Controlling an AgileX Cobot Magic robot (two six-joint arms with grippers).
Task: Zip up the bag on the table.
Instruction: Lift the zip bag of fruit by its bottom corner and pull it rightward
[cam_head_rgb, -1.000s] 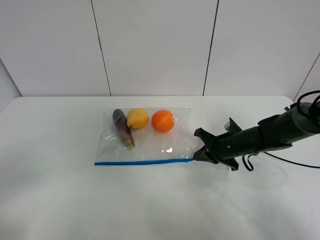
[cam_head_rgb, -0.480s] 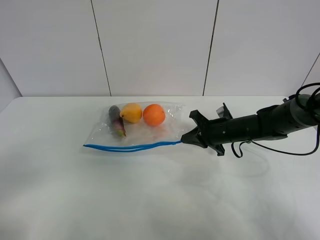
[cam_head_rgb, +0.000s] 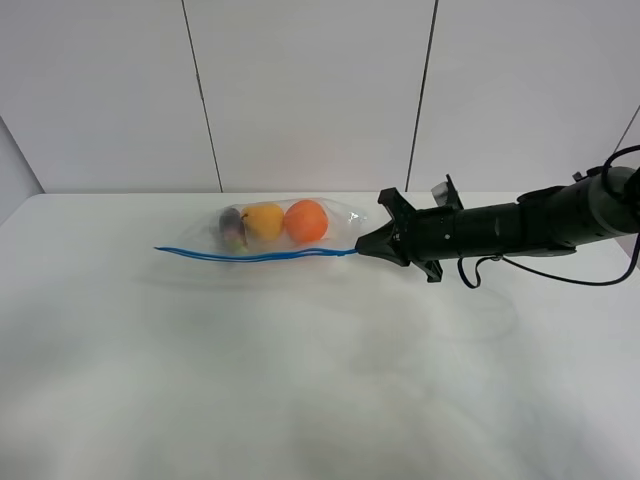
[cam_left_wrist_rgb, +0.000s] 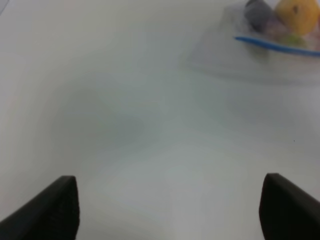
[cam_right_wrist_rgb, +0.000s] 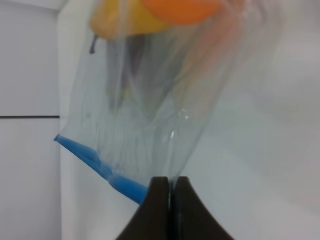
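The clear bag (cam_head_rgb: 270, 235) with a blue zipper strip (cam_head_rgb: 250, 255) rests on the white table (cam_head_rgb: 300, 380) with its zipper edge lifted, holding a purple eggplant (cam_head_rgb: 233, 228), a yellow fruit (cam_head_rgb: 264, 221) and an orange (cam_head_rgb: 307, 220). My right gripper (cam_head_rgb: 366, 247) is shut on the bag's corner at the right end of the zipper; its wrist view shows the fingertips (cam_right_wrist_rgb: 170, 186) pinched on the plastic beside the blue strip (cam_right_wrist_rgb: 100, 167). My left gripper (cam_left_wrist_rgb: 167, 205) is open and empty over bare table, with the bag (cam_left_wrist_rgb: 270, 45) far off. The left arm is not in the exterior view.
A white panelled wall (cam_head_rgb: 310, 90) stands behind the table. The right arm (cam_head_rgb: 510, 228) stretches in from the right edge with a loose black cable (cam_head_rgb: 560, 280) under it.
My right gripper has raised the bag's corner and moved it back and left. The bag's zipper edge has come up off the table and the bag's contents have slid together.
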